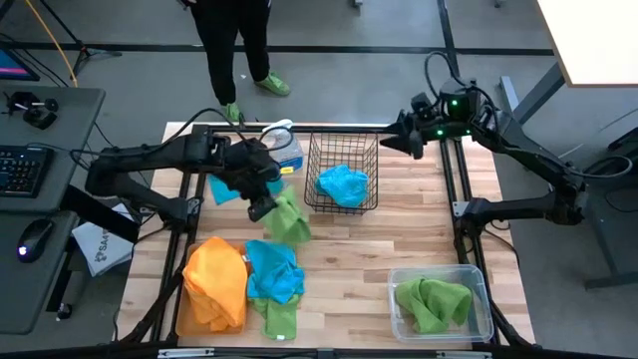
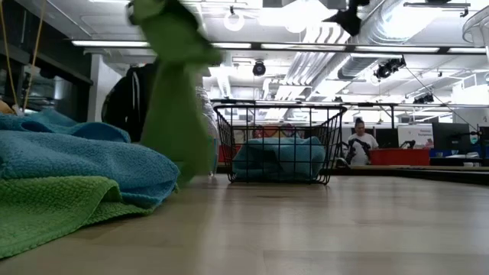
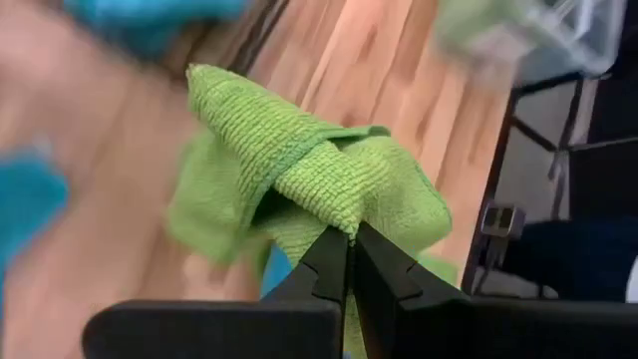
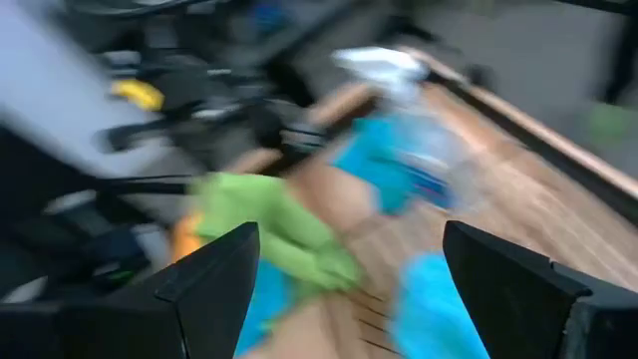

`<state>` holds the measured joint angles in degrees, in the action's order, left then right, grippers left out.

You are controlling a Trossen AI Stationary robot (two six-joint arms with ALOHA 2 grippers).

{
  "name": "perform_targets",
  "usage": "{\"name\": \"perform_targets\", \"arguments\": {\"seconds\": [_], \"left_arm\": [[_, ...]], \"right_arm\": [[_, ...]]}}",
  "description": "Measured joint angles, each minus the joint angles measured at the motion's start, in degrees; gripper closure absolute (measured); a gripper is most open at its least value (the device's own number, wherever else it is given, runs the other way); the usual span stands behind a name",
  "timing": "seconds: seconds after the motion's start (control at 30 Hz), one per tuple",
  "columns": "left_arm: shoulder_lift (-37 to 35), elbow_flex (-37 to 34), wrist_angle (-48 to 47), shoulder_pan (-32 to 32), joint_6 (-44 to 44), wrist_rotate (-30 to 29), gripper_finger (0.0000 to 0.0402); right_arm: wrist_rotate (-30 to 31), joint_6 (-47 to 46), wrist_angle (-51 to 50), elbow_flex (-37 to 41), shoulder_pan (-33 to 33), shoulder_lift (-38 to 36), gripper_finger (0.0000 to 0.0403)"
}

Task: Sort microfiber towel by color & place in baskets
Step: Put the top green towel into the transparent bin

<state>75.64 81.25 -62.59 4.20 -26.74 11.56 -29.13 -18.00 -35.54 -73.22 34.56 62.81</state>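
Green cloth (image 3: 319, 184) is hanging pinched in the left gripper (image 3: 349, 261), whose fingers are clamped together on a fold of it, above the table (image 1: 399, 244) just left of the wire basket (image 1: 341, 150). Far right, the right gripper (image 4: 349, 289) is moving with fingers spread wide and empty. Sorting is looking partly done: a blue towel (image 1: 343, 184) is lying in the wire basket and green ones (image 1: 432, 302) in the clear tub (image 1: 399, 309) near right, while orange (image 1: 215, 279), blue (image 1: 273, 271) and green (image 1: 281, 319) cloths are lying heaped near left.
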Motion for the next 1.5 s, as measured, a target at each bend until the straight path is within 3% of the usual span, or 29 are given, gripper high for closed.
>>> {"name": "perform_targets", "arguments": {"seconds": [0.1, 0.27, 0.47, 0.63, 0.93, 1.3, 1.4, 1.5], "left_arm": [[3.71, 7.60, 0.24, -1.41, 2.26, -3.37, 0.0401], [8.89, 19.61, 1.96, -2.50, 5.98, -7.90, 0.0401], [13.92, 28.70, 3.25, -2.49, 13.21, -12.66, 0.0401], [16.43, 31.63, 3.89, -2.49, 20.21, -17.35, 0.0401], [16.98, 32.55, 11.62, -2.49, 22.49, -20.89, 0.0401], [16.98, 32.55, 17.01, -2.46, 25.49, -21.82, 0.0401], [16.98, 32.55, 17.57, -2.46, 25.88, -21.82, 0.0401], [16.98, 32.55, 18.15, -2.46, 25.10, -21.82, 0.0401]], "right_arm": [[-6.04, -1.39, 5.78, 0.01, -2.58, 0.00, 0.0089], [-7.22, -1.80, 14.18, -0.02, -9.55, 0.32, 0.0089], [0.99, 5.09, 19.09, -0.02, -19.62, 2.84, 0.0089], [10.05, 15.94, 19.97, -0.02, -24.71, 5.45, 0.0089], [25.97, 23.56, 20.62, -0.02, -27.86, 9.32, 0.0089], [27.62, 22.13, 27.32, -0.02, -28.26, 14.19, 0.0090], [28.24, 21.51, 29.10, -0.02, -28.26, 14.69, 0.0117], [28.68, 21.58, 29.56, -0.02, -28.26, 14.73, 0.0214]]}}
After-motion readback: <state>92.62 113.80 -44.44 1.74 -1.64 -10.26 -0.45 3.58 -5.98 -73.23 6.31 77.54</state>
